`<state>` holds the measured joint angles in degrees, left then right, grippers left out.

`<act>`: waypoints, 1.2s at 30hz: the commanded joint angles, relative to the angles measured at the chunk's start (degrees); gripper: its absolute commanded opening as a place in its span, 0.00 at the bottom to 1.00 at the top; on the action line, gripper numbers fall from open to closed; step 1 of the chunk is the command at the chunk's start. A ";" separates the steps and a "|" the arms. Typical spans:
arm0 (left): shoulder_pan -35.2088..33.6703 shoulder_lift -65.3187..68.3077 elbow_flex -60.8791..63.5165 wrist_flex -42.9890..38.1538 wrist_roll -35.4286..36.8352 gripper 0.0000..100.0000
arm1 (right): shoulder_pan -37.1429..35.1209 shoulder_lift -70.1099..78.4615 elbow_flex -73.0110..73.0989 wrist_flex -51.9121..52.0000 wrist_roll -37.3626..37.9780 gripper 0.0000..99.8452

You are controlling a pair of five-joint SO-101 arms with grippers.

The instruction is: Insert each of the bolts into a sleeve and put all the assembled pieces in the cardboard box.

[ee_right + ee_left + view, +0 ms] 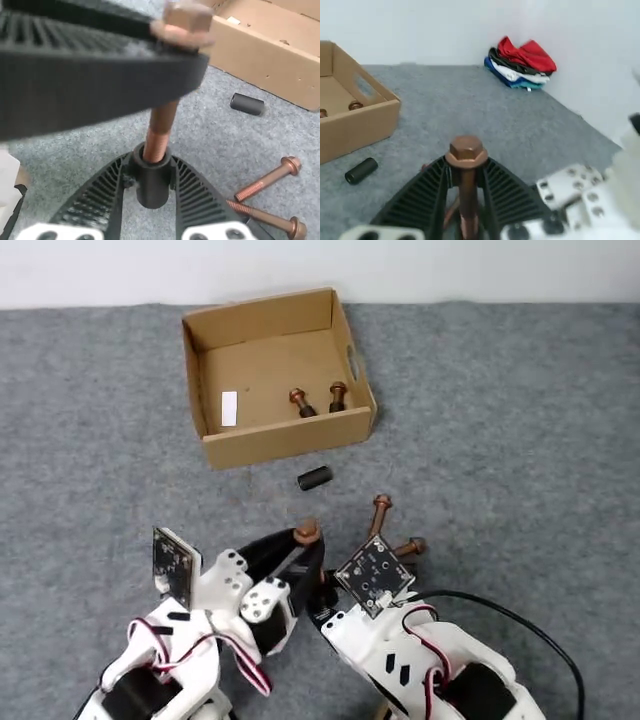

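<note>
My left gripper (466,175) is shut on a copper bolt (466,152), holding it upright by the shaft just under the hex head. My right gripper (151,176) is shut on a black sleeve (151,187), and the bolt's threaded shaft (161,127) stands in the sleeve's mouth. In the high view the held bolt's head (307,531) sits between the two arms, in front of the cardboard box (290,445). Two assembled pieces (318,400) lie inside the box. A loose sleeve (315,479) lies just in front of it, and two loose bolts (395,532) rest to the right.
Grey carpet covers the table. The loose sleeve (246,104) and the two bolts (267,181) lie close to the right gripper. A pile of folded clothes (520,62) sits far off by the wall. A black cable (530,625) runs beside the right arm.
</note>
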<state>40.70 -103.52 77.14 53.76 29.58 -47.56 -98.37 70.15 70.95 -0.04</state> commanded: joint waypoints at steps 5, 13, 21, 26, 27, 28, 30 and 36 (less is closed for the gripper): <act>2.02 0.62 -2.33 7.21 -2.29 0.00 | 0.13 -0.40 -0.79 -1.71 0.26 0.01; 2.02 0.70 0.22 12.66 -9.41 0.01 | 0.13 -0.40 -0.79 -1.80 0.18 0.01; 2.02 0.79 -0.13 12.92 -9.49 0.19 | 0.13 -0.40 -0.18 -1.80 0.18 0.01; 1.67 0.79 -1.19 13.01 -9.58 0.20 | 0.13 -0.40 -0.18 -1.80 0.18 0.01; 1.67 0.79 -1.71 13.01 -9.58 0.20 | 0.13 -0.40 -0.18 -1.80 0.18 0.01; 1.58 0.79 -2.24 13.01 -9.58 0.20 | 0.13 -0.40 -0.09 -1.80 0.18 0.01; 1.58 0.79 -3.56 13.45 -9.41 0.20 | 0.13 -0.40 0.00 -1.80 0.18 0.01; -4.57 0.70 -9.01 14.33 -9.67 0.17 | 0.40 -0.40 0.79 -1.80 0.18 0.01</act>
<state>40.35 -103.08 72.40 68.00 20.18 -47.65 -98.46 71.65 70.59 0.22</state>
